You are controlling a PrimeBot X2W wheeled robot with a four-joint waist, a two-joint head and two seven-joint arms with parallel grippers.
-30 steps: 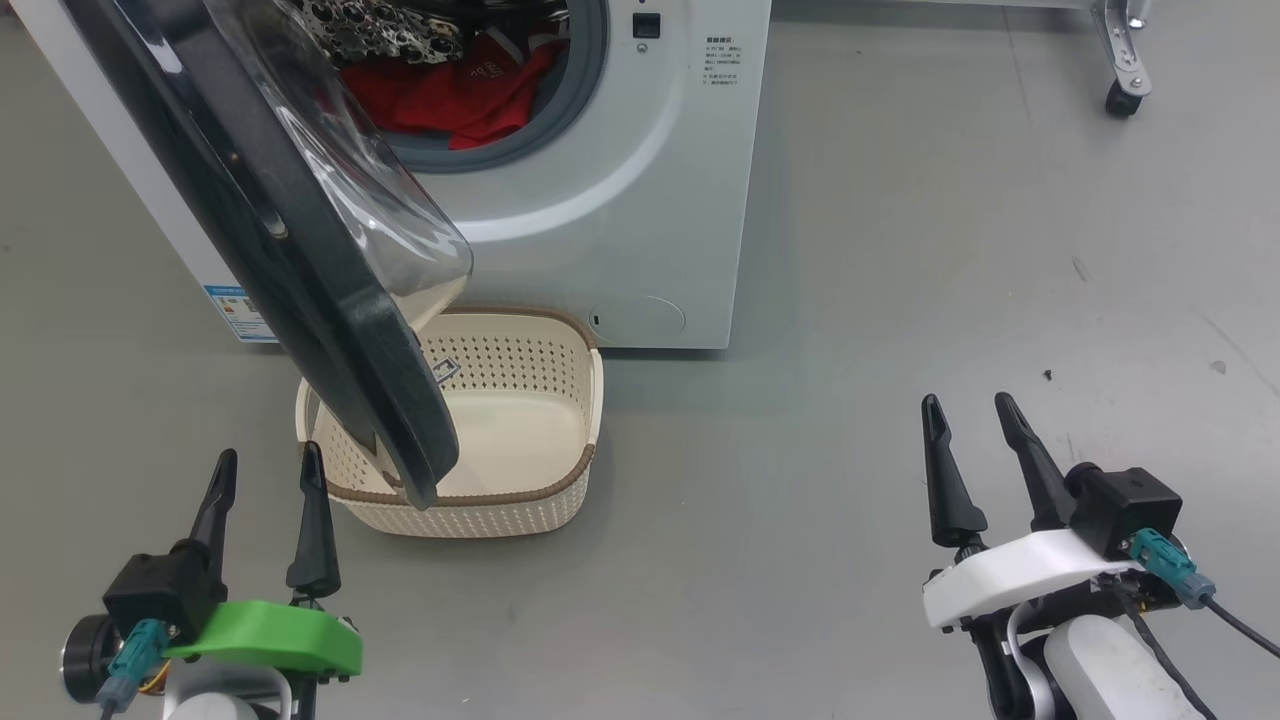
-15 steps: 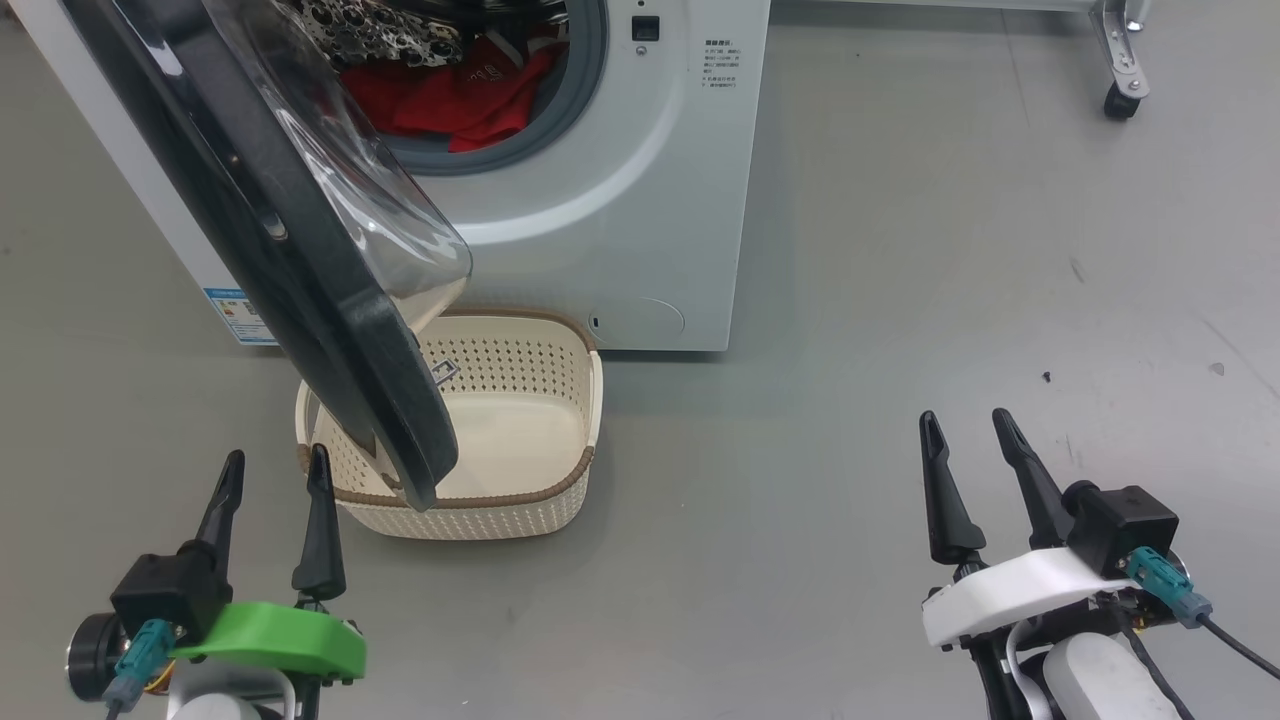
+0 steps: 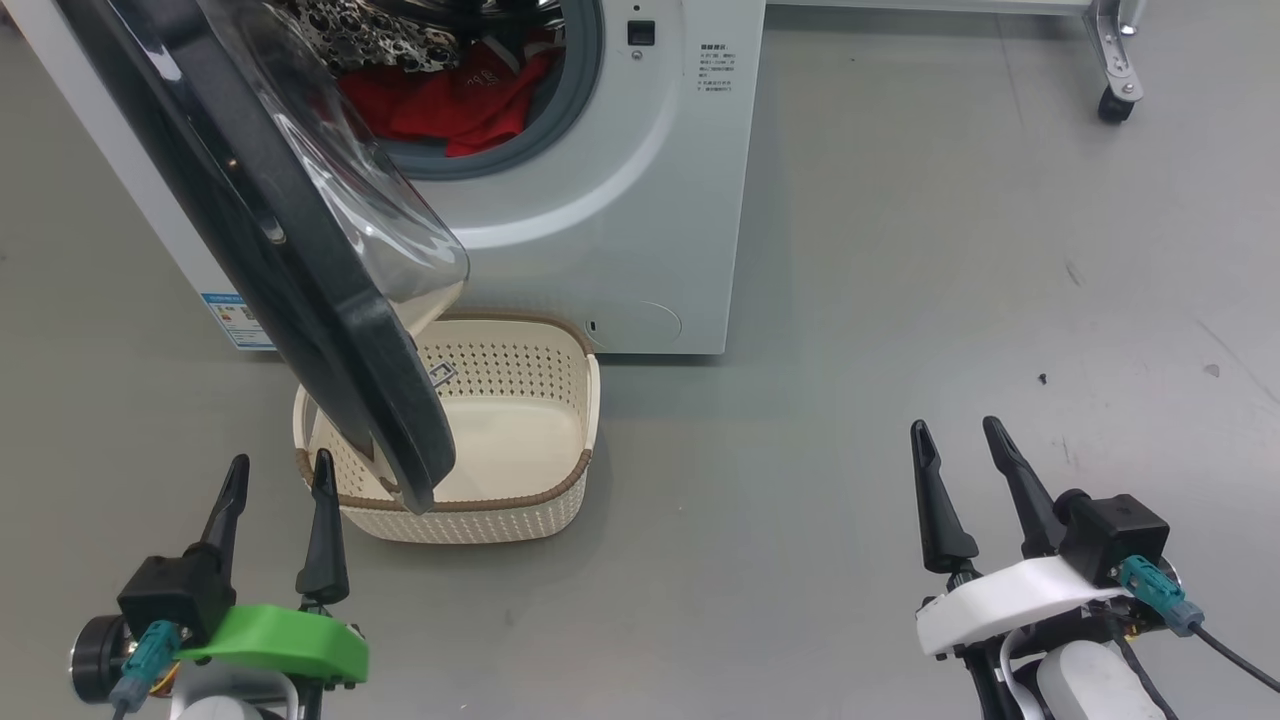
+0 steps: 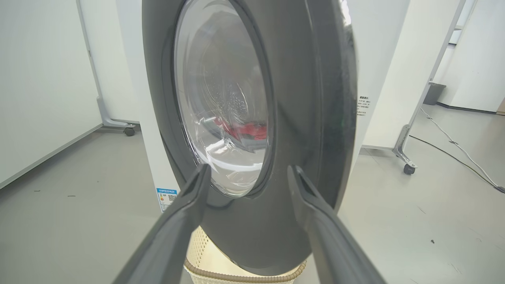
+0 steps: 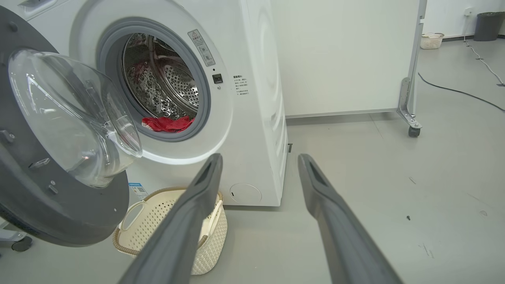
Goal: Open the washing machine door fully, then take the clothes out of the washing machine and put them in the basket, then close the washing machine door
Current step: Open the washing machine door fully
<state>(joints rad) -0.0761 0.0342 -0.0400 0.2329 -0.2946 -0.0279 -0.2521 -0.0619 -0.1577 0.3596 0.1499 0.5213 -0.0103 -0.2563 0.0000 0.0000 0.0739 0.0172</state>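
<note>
The washing machine door (image 3: 300, 280) stands swung out, its black rim running from 11 o'clock down toward 7 o'clock in the head view, the clear glass bowl facing the washing machine (image 3: 620, 200). The red clothes (image 3: 450, 100) lie in the drum at 12 o'clock. The cream basket (image 3: 560, 500) sits just in front of the machine, under the door's lower edge. The left gripper (image 3: 281, 460) at 7 o'clock is released and empty, near the door's outer face. The right gripper (image 3: 953, 425) at 4 o'clock is also released, well apart from everything.
</note>
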